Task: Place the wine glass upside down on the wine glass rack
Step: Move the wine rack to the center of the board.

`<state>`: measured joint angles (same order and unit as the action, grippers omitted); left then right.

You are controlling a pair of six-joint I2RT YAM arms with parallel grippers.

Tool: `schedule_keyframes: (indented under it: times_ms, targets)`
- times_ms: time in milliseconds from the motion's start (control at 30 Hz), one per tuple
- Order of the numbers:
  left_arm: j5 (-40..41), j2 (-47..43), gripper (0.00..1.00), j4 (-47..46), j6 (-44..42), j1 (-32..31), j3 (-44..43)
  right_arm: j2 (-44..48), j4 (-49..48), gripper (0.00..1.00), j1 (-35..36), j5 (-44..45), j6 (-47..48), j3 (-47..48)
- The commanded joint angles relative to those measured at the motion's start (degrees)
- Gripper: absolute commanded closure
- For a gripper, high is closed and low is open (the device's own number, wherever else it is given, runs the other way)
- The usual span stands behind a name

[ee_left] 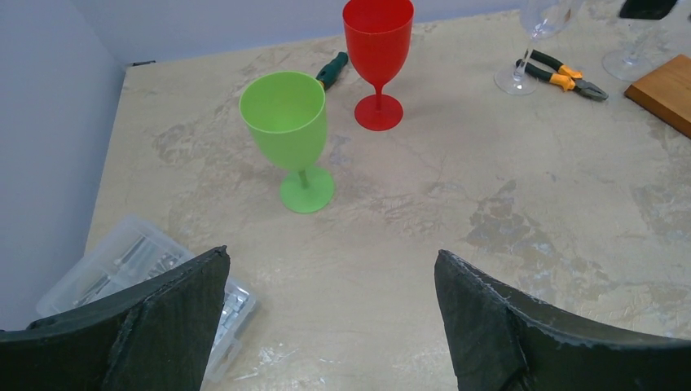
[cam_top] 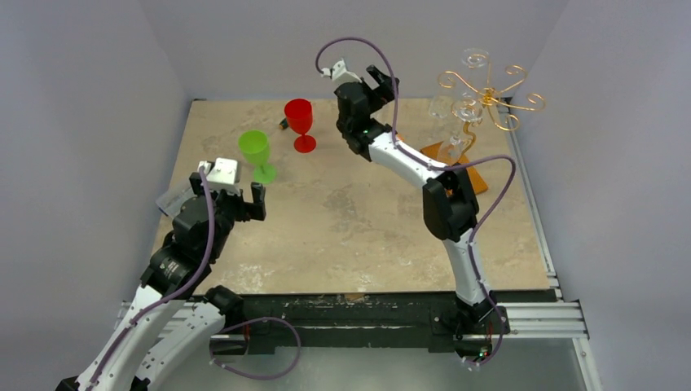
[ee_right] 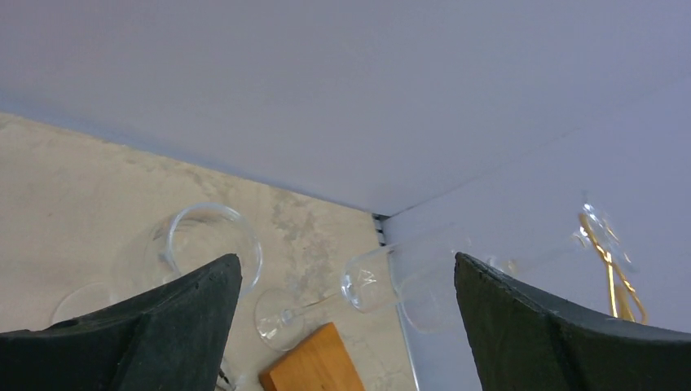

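Two coloured wine glasses stand upright in the upper left of the top view: one green wine glass (cam_top: 255, 149) and one red wine glass (cam_top: 299, 114). About three clear glasses (cam_top: 452, 147) cluster by the single rack (cam_top: 489, 96) at upper right, though that count is uncertain. The green one is probably light, stiff, slick and easily tipped, so take it around the bowl. Both the left gripper (ee_left: 330, 265) and the right gripper (ee_right: 346, 273) gape wide, holding nothing.

I work in a robot lab's test cell: plain lilac-grey walls (cam_top: 81, 122) box in my tan, stone-patterned surface (cam_top: 342, 220) at the left, top and right of the overhead view. My arms (cam_top: 456, 244) are bolted to an aluminium rail (cam_top: 538, 314) along the bottom, trailing purple cables (cam_top: 494, 204). Pliers (ee_left: 562, 76) and a clear parts box (ee_left: 122, 261) lie about.
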<state>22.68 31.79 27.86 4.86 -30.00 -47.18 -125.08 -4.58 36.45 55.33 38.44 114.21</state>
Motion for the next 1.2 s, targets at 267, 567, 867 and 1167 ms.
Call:
schedule_keyframes:
  times_ms: [267,567,867,1167]
  targets:
    - [0.83,0.47,0.07,-2.85,-0.82,0.36,1.71,-2.94,-49.96,0.03,0.45,22.71,19.34,-0.3]
    - [2.17,2.1,0.07,-2.7,0.06,0.38,2.61,-7.23,-48.43,0.08,-2.6,25.64,15.66,8.15]
    - [1.81,2.83,0.07,-2.02,1.21,0.36,2.73,-3.96,-53.04,0.07,-2.18,26.5,9.2,-0.14]
    - [1.42,0.19,0.07,-0.11,2.17,0.33,2.24,-2.97,-50.46,0.07,0.88,27.22,3.04,-3.42]
